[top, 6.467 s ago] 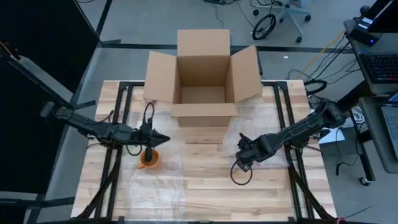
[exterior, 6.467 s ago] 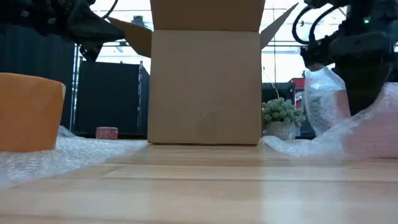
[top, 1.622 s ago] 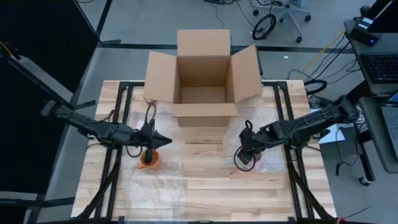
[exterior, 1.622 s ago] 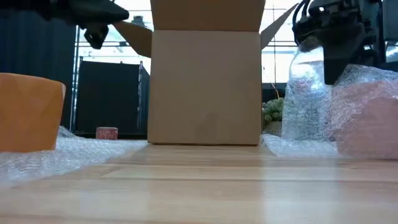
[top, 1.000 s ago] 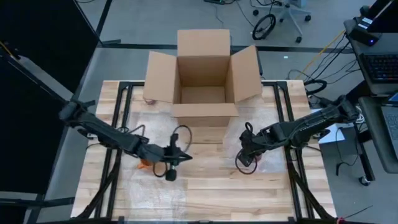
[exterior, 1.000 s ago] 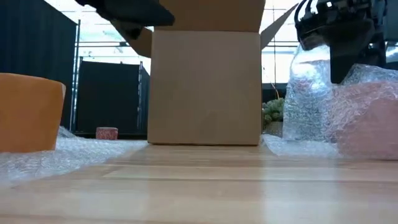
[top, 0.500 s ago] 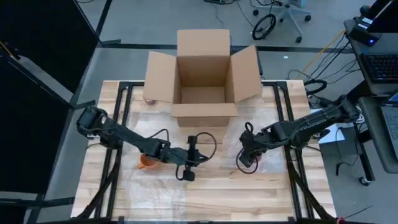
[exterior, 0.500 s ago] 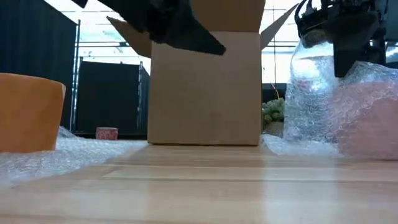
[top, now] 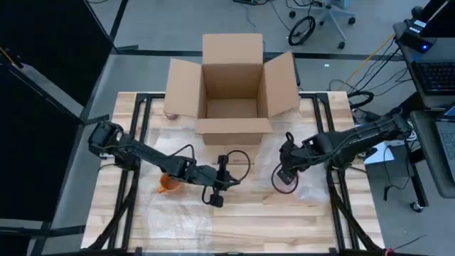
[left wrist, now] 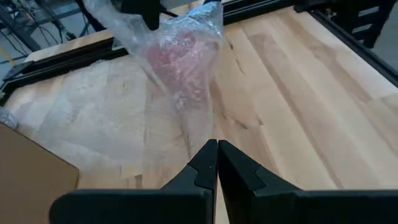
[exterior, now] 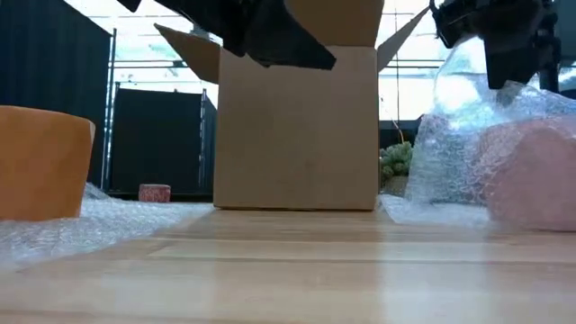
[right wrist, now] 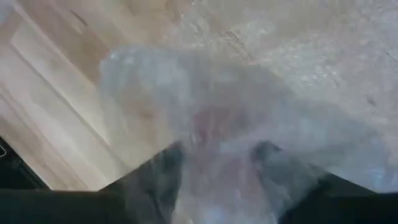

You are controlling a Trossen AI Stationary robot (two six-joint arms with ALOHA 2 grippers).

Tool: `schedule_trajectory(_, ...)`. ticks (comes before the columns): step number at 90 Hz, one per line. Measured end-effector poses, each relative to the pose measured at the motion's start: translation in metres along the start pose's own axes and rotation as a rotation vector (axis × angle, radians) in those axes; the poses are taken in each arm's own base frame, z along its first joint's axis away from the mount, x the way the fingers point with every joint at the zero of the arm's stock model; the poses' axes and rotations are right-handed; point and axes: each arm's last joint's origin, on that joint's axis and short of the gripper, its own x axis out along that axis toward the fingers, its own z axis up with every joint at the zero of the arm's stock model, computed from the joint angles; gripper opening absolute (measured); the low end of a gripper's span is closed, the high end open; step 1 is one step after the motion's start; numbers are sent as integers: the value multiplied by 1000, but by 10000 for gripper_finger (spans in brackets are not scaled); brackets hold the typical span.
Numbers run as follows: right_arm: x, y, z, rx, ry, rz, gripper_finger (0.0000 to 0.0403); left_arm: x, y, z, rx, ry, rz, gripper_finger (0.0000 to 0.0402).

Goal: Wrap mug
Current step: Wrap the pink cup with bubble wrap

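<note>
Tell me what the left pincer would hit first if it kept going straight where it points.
Probably the bubble wrap around the pink mug, which the right pincer holds up. The left pincer, shut, points toward it over bare table.

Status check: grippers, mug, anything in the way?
Left gripper shut, mid-table. Right gripper lifting bubble wrap over pink mug. Orange mug unwrapped. Path clear.

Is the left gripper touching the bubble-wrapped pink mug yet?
Apart. The left wrist view shows the left gripper, fingers shut together, short of the pink mug, with bare table and flat bubble wrap between them.
</note>
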Motion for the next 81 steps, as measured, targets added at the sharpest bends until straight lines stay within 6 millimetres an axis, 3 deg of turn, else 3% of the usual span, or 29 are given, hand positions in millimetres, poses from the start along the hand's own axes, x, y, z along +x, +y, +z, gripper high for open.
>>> schedule_trajectory(33,3,1,-2,-20,33,-5,172,0,-1,0,-1,-2,-19,0)
schedule_trajectory(65,47,5,0,-73,10,-66,84,0,-1,0,0,-3,-24,0)
schedule_trajectory(81,71,3,0,-96,40,-149,61,0,-1,0,0,-2,-25,0)
